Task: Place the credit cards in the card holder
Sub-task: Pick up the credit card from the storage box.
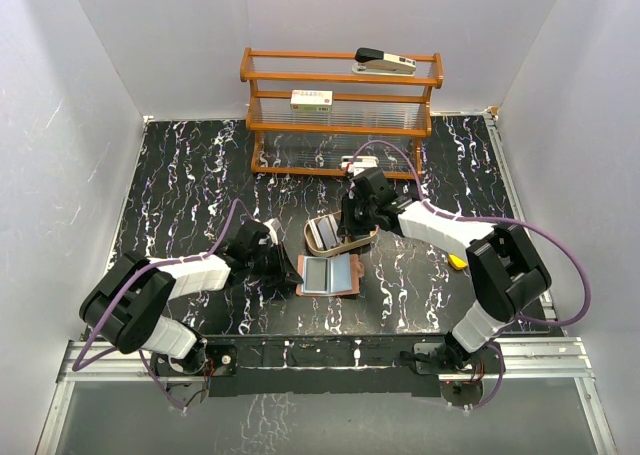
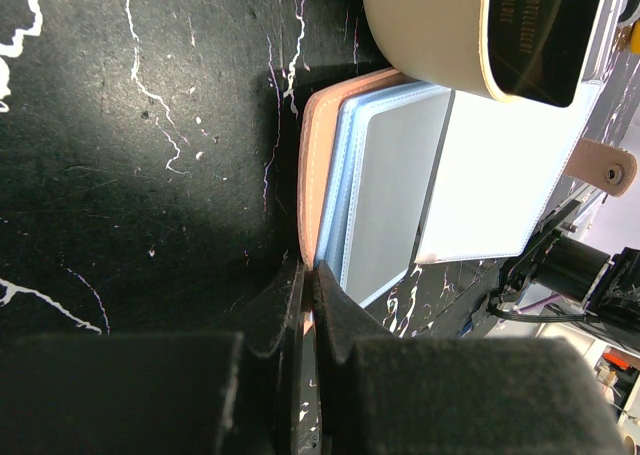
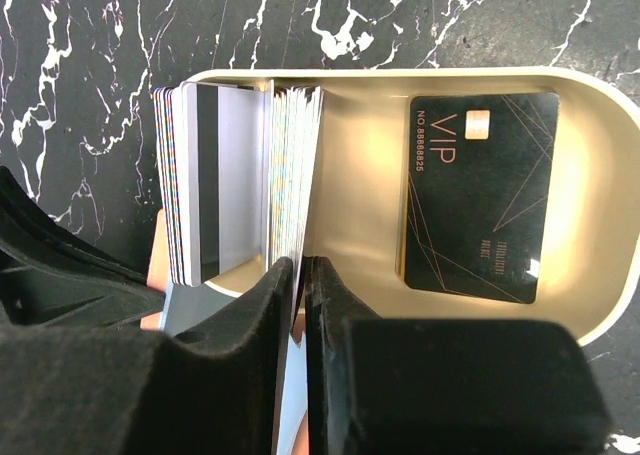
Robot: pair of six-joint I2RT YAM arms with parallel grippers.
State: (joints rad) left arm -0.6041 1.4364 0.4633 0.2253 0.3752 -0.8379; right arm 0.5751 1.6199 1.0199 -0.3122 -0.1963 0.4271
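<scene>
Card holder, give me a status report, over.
Left gripper shut on card holder edge, holder lying open. Right gripper closing on a credit card from upright stack in tan tray. Tray close beside holder.

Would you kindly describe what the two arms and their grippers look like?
The left arm and right arm have white link shells between bulky black joints. A purple cable loops along each. The left gripper and right gripper are black, with blocky matte black fingers. No markings show.
</scene>
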